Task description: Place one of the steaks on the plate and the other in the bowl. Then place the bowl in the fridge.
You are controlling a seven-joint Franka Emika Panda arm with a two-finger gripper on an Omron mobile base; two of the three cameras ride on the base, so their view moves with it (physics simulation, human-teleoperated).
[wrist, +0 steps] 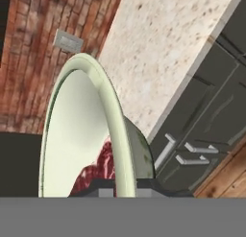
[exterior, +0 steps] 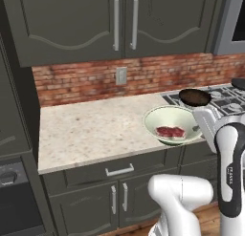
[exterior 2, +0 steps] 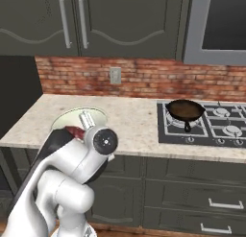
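A pale cream-green bowl (exterior: 171,125) sits at the front edge of a speckled stone table (exterior: 91,130), just left of the stove. One steak (exterior: 170,132), a flat red slab with whitish streaks, lies in the bottom of the bowl. In the hand view the bowl's thin rim (wrist: 113,130) runs up between the two dark fingertips at the bottom of the picture, one on the inside wall and one on the outside, with the meat showing just inside. The jaws are not fully shut, pinching the rim of the bowl; the gripper (wrist: 124,189) holds it by its edge because the bowl is too wide to take across. Whether the bowl rests on the table or is lifted just off it cannot be told.

In the right base view the white arm's wrist covers most of the bowl (exterior 2: 72,117), with a bit of red meat showing beside it.

To the right, a black frying pan (exterior 2: 185,109) stands on a gas stove (exterior 2: 216,123). Behind runs a red brick wall with a grey wall outlet (exterior 2: 115,76), under dark green upper cabinets (exterior: 115,20).

Judging from this, the bowl is loaded and gripped, ready to be carried to the fridge.
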